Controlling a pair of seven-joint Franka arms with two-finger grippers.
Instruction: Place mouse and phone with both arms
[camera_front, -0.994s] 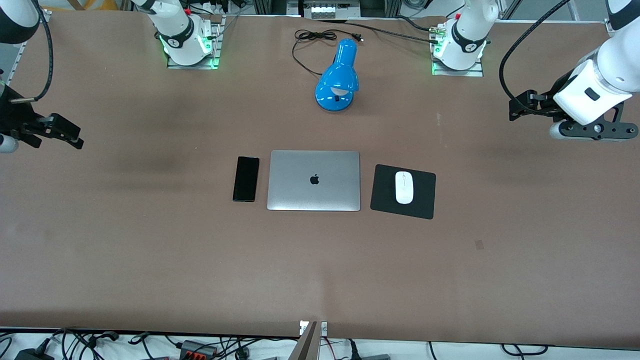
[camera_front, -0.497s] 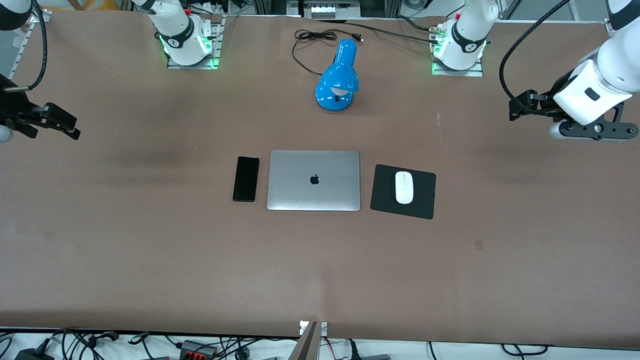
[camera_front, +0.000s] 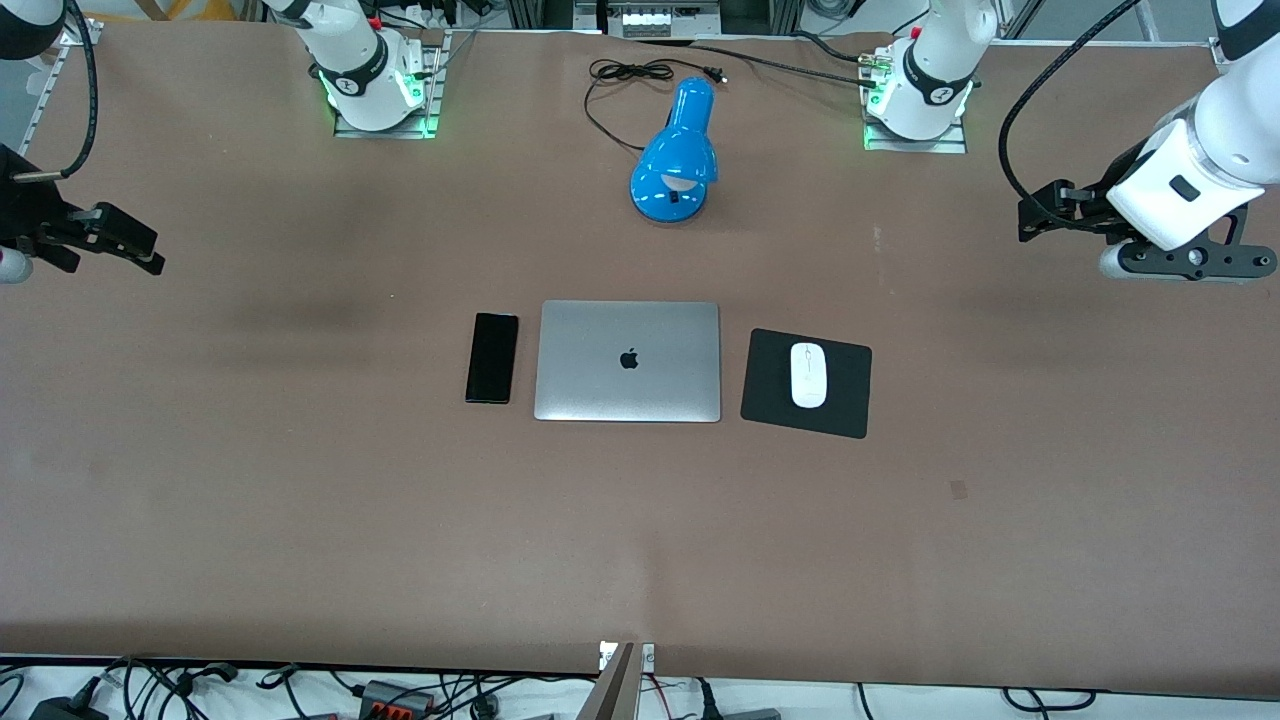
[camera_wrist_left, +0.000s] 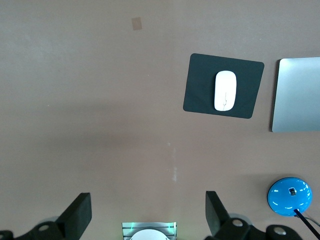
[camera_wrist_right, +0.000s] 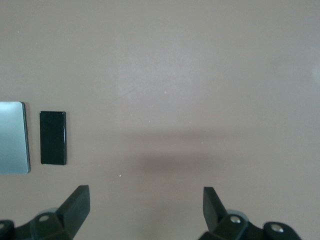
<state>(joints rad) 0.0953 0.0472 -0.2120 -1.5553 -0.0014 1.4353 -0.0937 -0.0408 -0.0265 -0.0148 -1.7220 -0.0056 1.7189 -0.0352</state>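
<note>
Across the brown table (camera_front: 300, 520), a closed silver laptop (camera_front: 628, 361) sits mid-table, a blue desk lamp (camera_front: 676, 160) nearer the bases, a black square mouse pad (camera_front: 845, 400) beside the laptop toward the left arm's end. The wrist views show both grippers' fingers spread wide, empty. Left gripper (camera_wrist_left: 147, 215) and right gripper (camera_wrist_right: 145, 206) hang over bare table at their own ends. Slim black phone (camera_front: 492, 357) lies beside the laptop; small white mouse (camera_front: 808, 375) rests on the pad.

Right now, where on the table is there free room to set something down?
Bare stretches lie between the phone and the right arm's end, between the mouse pad and the left arm's end, and nearer the camera than the laptop. The middle row is crowded.
</note>
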